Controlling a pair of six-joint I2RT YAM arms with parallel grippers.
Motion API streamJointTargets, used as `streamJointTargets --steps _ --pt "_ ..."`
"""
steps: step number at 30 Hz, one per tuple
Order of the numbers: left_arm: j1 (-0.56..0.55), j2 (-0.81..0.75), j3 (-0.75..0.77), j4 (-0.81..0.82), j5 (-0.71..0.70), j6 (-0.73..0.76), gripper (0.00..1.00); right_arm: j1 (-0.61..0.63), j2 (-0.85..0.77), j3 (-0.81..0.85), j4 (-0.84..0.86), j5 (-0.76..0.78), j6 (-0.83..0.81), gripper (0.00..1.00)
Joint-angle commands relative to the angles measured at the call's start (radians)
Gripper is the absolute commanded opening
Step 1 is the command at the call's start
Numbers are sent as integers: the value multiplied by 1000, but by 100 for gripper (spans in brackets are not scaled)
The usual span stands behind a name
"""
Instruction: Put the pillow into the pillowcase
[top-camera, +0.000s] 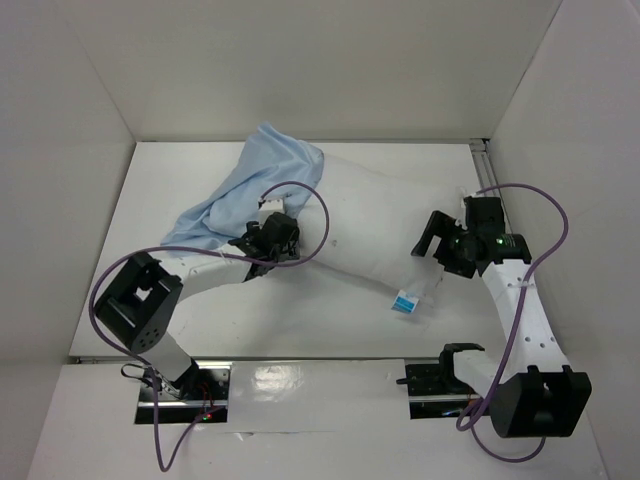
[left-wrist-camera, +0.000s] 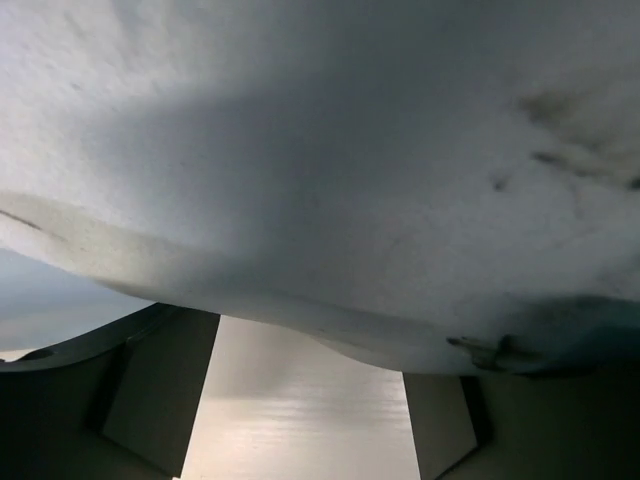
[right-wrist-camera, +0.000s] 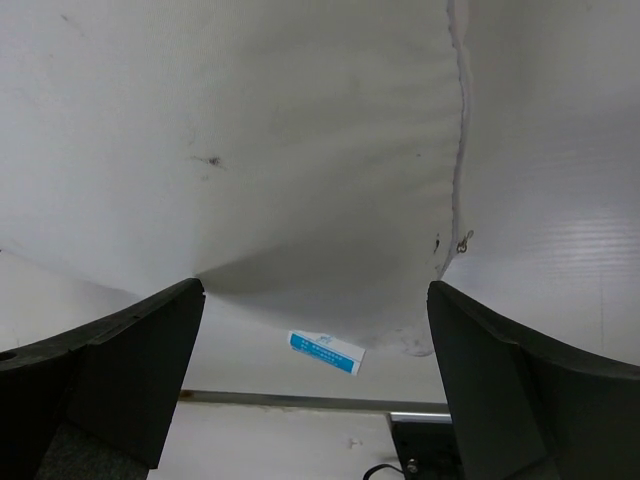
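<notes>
The white pillow (top-camera: 370, 225) lies slanted across the middle of the table, its blue-and-white tag (top-camera: 405, 302) at the near edge. The light blue pillowcase (top-camera: 250, 190) lies crumpled at the pillow's far-left end, partly over its corner. My left gripper (top-camera: 270, 240) is open at the pillow's left edge; in the left wrist view the pillow (left-wrist-camera: 330, 150) bulges over the spread jaws (left-wrist-camera: 310, 400). My right gripper (top-camera: 432, 246) is open at the pillow's right edge. The right wrist view shows the pillow (right-wrist-camera: 300, 150) and tag (right-wrist-camera: 327, 352) ahead of the gripper (right-wrist-camera: 315, 295).
White walls enclose the table on the left, back and right. A metal rail (top-camera: 300, 358) runs along the near edge, also visible in the right wrist view (right-wrist-camera: 290, 401). Purple cables (top-camera: 540, 250) loop from both arms.
</notes>
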Motion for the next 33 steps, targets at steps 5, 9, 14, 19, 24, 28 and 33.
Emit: streamJointTargets --steps 5,9,14,19,24,28,33 --pt "76 61 72 7 -106 10 74 -7 20 -35 60 -98 -4 100" --pt "87 45 83 7 -106 21 70 -42 40 -66 80 -138 -16 100" --pt "98 -23 32 36 -106 39 78 -65 68 -40 91 -154 -44 100" --pt "120 -78 -11 71 -95 41 78 -65 89 -20 91 -154 -44 100" --pt "139 -60 -2 89 -57 52 81 -65 98 -11 100 -164 -44 100" --pt "148 -32 9 100 -26 64 88 -65 98 0 100 -155 -53 100" --pt "159 -5 9 137 24 64 91 -65 108 0 100 -155 -53 100"
